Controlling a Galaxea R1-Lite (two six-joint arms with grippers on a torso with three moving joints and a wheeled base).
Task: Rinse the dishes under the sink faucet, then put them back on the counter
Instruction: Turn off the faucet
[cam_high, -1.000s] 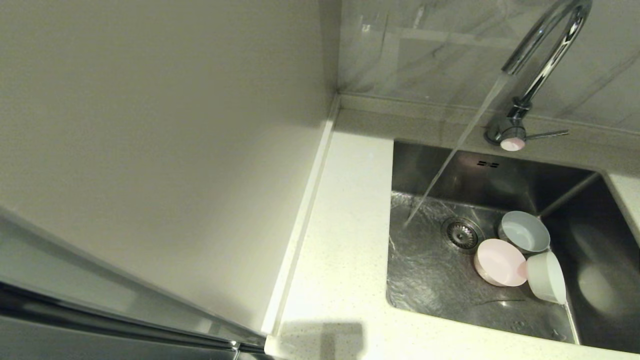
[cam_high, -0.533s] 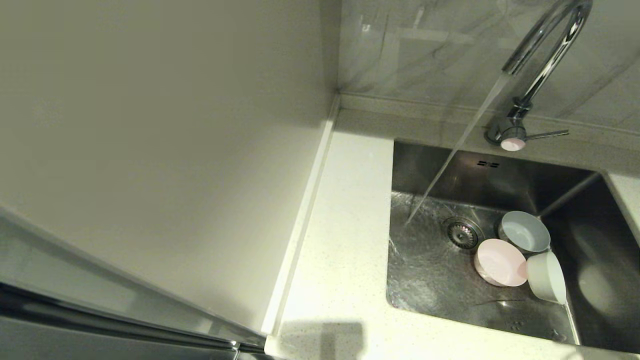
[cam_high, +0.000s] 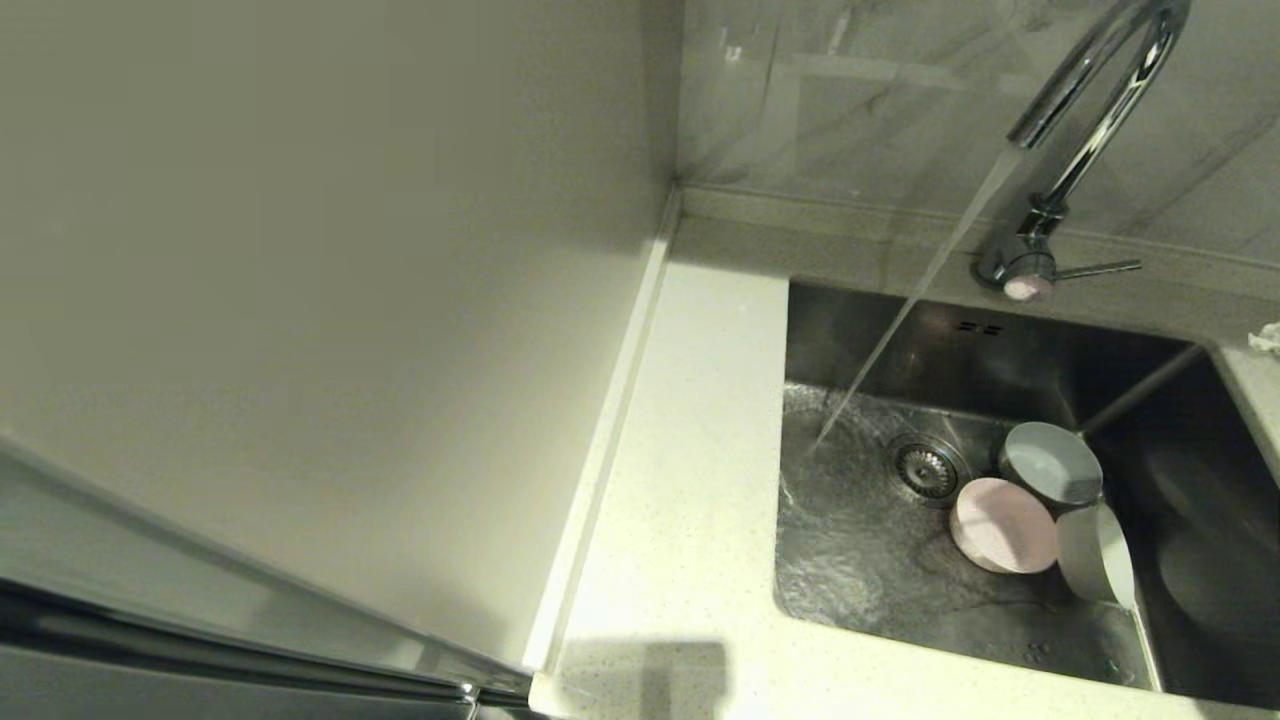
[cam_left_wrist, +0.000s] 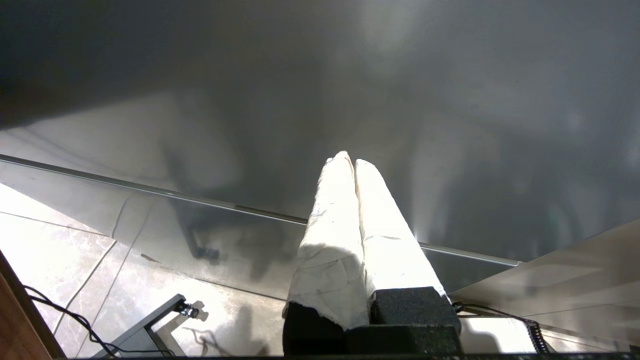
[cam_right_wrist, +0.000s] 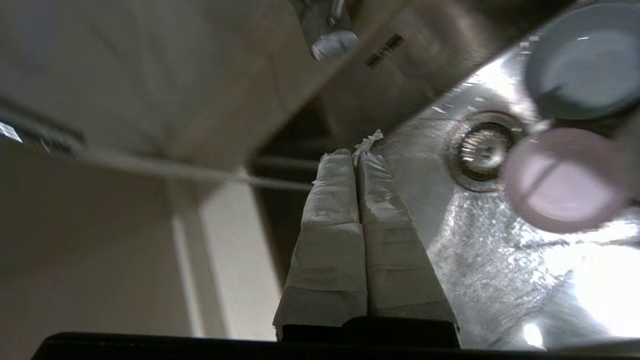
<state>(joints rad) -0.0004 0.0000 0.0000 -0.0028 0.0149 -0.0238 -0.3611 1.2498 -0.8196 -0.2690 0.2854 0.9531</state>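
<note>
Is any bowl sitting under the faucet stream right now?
No: the water stream lands on bare sink floor, left of the drain.

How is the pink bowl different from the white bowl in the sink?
The pink bowl lies flat on the sink floor, while the white bowl is tipped up on its side. The pink bowl sits next to the drain; the white bowl lies farther from it, toward the robot's right. The colours differ too. Both are small, round, touching each other, and outside the faucet's stream.
</note>
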